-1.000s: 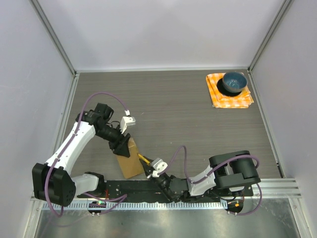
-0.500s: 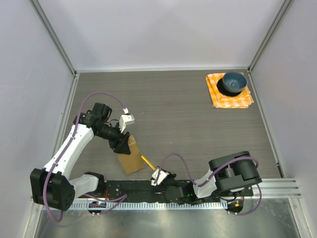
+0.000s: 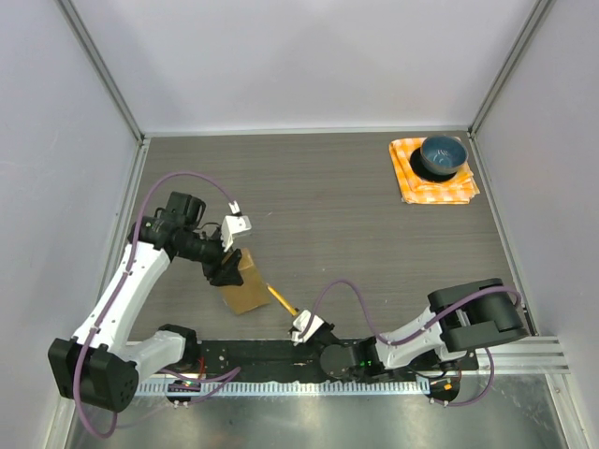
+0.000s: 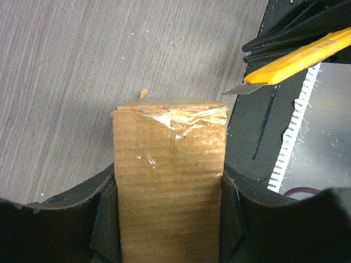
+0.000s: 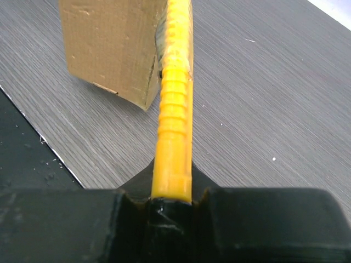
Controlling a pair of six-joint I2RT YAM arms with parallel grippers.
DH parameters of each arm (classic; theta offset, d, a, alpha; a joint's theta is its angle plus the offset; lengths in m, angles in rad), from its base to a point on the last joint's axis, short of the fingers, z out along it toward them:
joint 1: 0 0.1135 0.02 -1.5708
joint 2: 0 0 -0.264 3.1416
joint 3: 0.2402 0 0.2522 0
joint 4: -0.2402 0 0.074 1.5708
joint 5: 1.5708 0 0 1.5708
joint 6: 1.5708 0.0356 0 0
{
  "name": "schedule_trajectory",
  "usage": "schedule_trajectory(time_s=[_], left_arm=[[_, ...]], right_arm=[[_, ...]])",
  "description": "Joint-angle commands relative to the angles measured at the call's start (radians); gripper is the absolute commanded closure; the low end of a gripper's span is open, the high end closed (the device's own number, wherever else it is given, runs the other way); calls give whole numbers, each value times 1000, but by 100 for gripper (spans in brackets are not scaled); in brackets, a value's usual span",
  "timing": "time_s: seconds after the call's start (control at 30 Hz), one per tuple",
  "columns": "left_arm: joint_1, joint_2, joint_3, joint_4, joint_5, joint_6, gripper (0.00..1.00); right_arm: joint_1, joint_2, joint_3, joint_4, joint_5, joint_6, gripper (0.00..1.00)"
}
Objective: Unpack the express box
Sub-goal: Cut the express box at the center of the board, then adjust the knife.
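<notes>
Express box (image 3: pixel 248 290) held up approx 7 o'clock above wood-grain table (image 3: pixel 356 215), taped end out, clamped btwn left gripper (image 3: pixel 231 275) fingers. Right gripper (image 3: pixel 301 325) closed on yellow box cutter (image 3: pixel 279 299); blade tip just off box corner, not touching.

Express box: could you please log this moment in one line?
left gripper shut on express box | right gripper shut on yellow knife | blade near taped end, contact unclear
</notes>
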State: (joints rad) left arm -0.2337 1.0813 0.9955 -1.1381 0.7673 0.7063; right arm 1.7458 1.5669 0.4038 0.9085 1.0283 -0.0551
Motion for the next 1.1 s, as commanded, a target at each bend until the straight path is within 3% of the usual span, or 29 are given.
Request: schedule_trajectory(time_s=[0.0, 0.13, 0.23, 0.27, 0.4, 0.47, 0.7, 0.83, 1.07], left_arm=[[-4, -8, 52, 14, 17, 38, 83], [-4, -6, 42, 17, -13, 62, 77], [-6, -14, 2, 84, -54, 32, 56], [-7, -21, -18, 122, -78, 22, 45], [-10, -32, -29, 127, -98, 22, 33], [-10, -35, -28, 109, -99, 33, 0], [-10, -52, 74, 34, -77, 15, 0], [-10, -72, 210, -37, 24, 24, 0], [-58, -20, 408, -469, 199, 280, 0]], right_arm=[[-11, -16, 29, -29, 3, 40, 99], [-11, -28, 35, -60, 10, 78, 99], [-11, -76, 15, -71, 6, 101, 99], [-11, -100, 7, -79, 1, 116, 99], [-11, -166, 0, -157, -37, 149, 99], [-11, -191, -5, -168, -66, 152, 99], [-11, -237, 33, -245, -146, 136, 99], [-19, -296, 75, -341, -223, 144, 99], [-97, -450, 211, -597, -418, 133, 99]])
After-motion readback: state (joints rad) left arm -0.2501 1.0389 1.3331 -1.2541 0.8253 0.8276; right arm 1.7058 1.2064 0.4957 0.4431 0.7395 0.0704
